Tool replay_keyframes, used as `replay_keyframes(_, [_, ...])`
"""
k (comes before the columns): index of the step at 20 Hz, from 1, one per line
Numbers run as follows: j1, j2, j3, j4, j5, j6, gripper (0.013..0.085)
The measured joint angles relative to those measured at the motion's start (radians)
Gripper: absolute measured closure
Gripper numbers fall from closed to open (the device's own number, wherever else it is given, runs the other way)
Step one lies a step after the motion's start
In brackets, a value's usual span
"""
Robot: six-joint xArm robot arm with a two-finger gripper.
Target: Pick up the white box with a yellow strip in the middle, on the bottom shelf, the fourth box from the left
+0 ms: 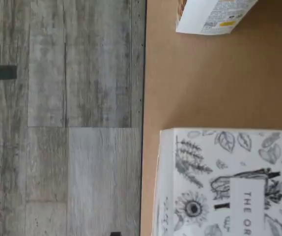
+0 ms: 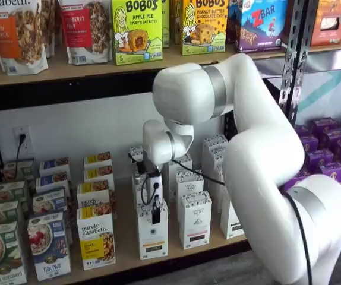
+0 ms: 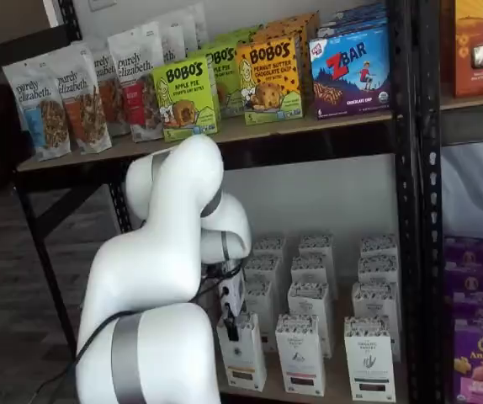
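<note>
At the bottom-shelf counter (image 2: 123,252), I am hovering my jaws at the white box (image 2: 152,236), the tall narrow carton at the front of its row, just beside the purely elizabeth box (image 2: 97,237) with the yellow square. In both shelf views one of my black fingers (image 3: 233,325) is hanging in front of the carton's upper front face. Nothing is in them, and the jaws are wide apart.

The white box is standing upright near the counter's front edge, its tan-yellow strip low on the front face. More white cartons (image 2: 194,218) are lining up beside and behind it. In the wrist view, a leaf-and-flower patterned carton top (image 1: 229,187) is sitting on the tan board, with the grey plank floor (image 1: 62,118) showing beyond the edge. I am judging it to be the target's lid, though I cannot be sure.

I am expecting a light, thin-walled paperboard carton: stiff enough along its edges, easily dented on its broad faces, and fairly smooth. I am judging the best hold to be across the narrow width, near the top where the folded flaps stiffen it, with a modest squeeze. The neighbours are standing close, so finger room looks tight.
</note>
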Motion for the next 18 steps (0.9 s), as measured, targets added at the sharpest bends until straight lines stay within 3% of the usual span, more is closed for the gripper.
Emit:
replay_keyframes(13, [0.005,0.047,-0.04,0.015,-0.016,-0.008,0.013])
replay_keyframes(18, [0.006,0.054,-0.044,0.022,-0.02,-0.013,0.029])
